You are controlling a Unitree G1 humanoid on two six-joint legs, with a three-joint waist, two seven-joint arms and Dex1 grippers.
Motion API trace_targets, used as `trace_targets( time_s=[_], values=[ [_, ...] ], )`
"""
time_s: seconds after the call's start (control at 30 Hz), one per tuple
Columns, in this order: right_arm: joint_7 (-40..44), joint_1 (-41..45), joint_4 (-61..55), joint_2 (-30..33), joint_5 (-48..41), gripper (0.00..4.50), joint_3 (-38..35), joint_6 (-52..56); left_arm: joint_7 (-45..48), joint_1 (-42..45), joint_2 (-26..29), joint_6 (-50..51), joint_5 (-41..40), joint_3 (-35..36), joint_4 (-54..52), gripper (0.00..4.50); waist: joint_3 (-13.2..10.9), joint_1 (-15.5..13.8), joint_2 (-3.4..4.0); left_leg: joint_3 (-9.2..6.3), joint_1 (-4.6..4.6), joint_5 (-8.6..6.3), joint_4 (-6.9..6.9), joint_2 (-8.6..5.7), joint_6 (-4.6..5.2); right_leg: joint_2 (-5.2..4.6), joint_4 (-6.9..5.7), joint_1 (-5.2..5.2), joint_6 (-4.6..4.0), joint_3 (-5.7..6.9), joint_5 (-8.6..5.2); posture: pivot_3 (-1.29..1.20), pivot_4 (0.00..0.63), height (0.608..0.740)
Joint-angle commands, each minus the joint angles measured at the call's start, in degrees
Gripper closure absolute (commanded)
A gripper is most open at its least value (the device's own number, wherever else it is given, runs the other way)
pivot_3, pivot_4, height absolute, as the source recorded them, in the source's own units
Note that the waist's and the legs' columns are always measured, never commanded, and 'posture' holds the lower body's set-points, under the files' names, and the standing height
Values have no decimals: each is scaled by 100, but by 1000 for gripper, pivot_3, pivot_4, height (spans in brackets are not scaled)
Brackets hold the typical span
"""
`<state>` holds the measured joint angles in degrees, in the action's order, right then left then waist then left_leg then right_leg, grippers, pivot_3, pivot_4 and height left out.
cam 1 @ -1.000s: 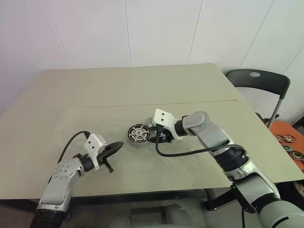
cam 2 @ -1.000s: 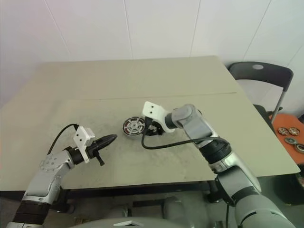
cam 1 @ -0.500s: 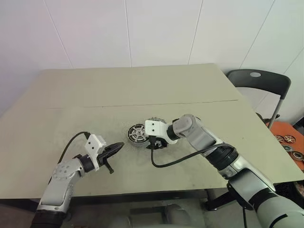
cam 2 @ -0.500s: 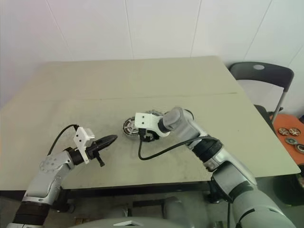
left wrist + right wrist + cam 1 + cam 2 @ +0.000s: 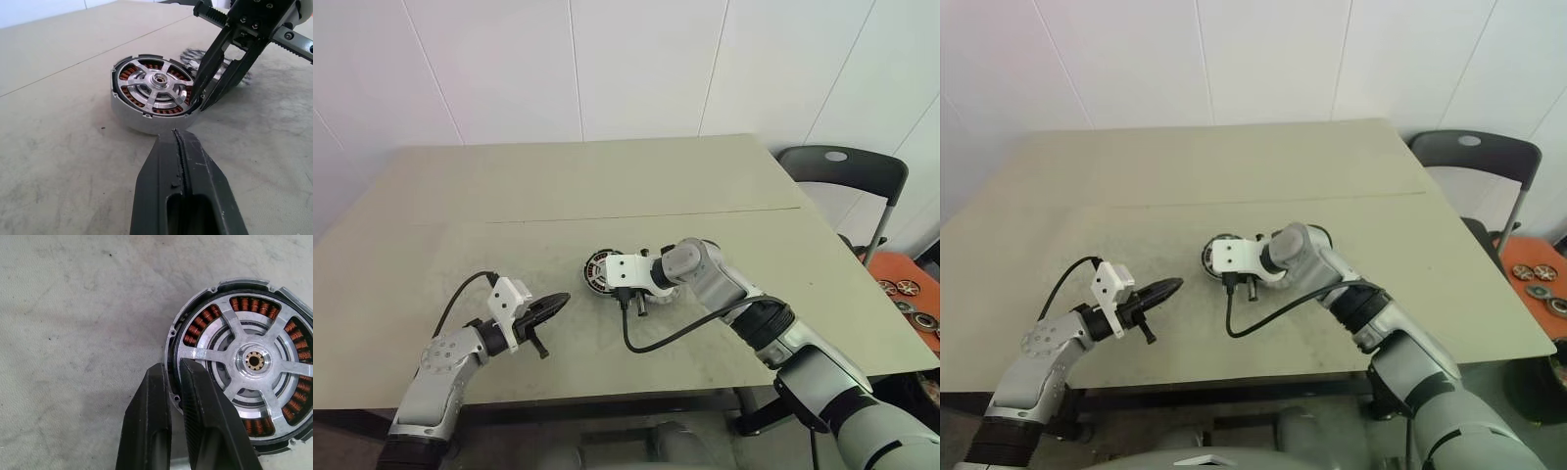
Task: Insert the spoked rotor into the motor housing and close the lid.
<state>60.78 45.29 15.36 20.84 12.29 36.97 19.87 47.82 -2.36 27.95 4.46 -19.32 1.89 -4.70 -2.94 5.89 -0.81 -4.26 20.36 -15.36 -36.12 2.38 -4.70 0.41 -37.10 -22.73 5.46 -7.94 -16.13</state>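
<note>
Right gripper (image 5: 171, 368) is down on the housing (image 5: 254, 362), operator; one finger sits outside the silver wall, the other just inside it, and the jaws are nipped onto the rim with almost no gap. It's a thin bite on the edge, on the side toward your right arm.

Here's the worry: a pinch on one edge gives you no hold across the body, so any lift from here could let the puck swing down or slip free. The inner finger rests right by the copper windings, and a twist or drag could scrape them. If the grip is lighter than it looks, a sideways pull would simply skid the housing over the table (image 5: 558, 186).

Working outward, the housing lies flat and open side up, silver spokes and hub in plain sight. Directly behind your fingers a flat grey disc with a patterned edge lies on the table, which I take for the lid (image 5: 191, 55); it's near the housing, though I can't tell if they touch; a shove that way would knock it.

Further out, your left gripper (image 5: 178, 134) hangs pressed shut, aimed at the housing, well apart from it; I can't tell whether anything sits between its fingers.
</note>
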Motion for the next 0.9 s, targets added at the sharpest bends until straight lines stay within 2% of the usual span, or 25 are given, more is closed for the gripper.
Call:
trace_targets(
  time_s=[0.03,0.23,0.37,0.53,0.63,0.77,0.9],
  values=[
    [142,-29,-121,6,4,4441,-81,159,-24,55,8,-112,-20,89,-130,4500,0,-3,1,0,1,0,1,0,0,0,0,-1,0,0,0,0,0,740],
    [686,-96,-683,102,-547,4441,-448,953,100,1,63,18,-185,94,-270,4500,-1,-38,1,-1,13,0,7,0,0,0,3,-10,2,0,1,0,0,740],
    [1296,-203,-1203,409,-998,4441,-522,1615,298,-188,206,270,-417,120,-615,4500,-2,-33,2,-1,22,-3,12,0,4,-1,4,-19,8,0,-1,0,0,740],
    [1526,-251,-1282,573,-1196,4441,-390,1697,288,-269,300,312,-398,139,-674,4500,-5,-27,3,-1,22,-5,13,0,7,-1,4,-22,10,1,-4,0,0,740],
    [1456,-288,-1114,532,-1073,3450,-229,1433,223,-241,280,263,-336,113,-636,4500,-5,-20,2,0,21,-5,9,0,7,-1,5,-21,9,1,-5,0,0,740],
    [1019,-271,-728,217,-1215,2194,-597,1449,169,-234,263,234,-311,94,-632,4500,-5,44,0,1,9,-5,11,1,7,0,2,-16,8,1,-5,0,0,740],
    [544,-583,-919,-91,-2128,2194,-1839,2188,119,-256,227,229,-284,58,-664,4500,-8,82,-1,-1,12,-4,-2,0,7,1,-6,-12,4,1,-4,0,0,740]
  ],
)
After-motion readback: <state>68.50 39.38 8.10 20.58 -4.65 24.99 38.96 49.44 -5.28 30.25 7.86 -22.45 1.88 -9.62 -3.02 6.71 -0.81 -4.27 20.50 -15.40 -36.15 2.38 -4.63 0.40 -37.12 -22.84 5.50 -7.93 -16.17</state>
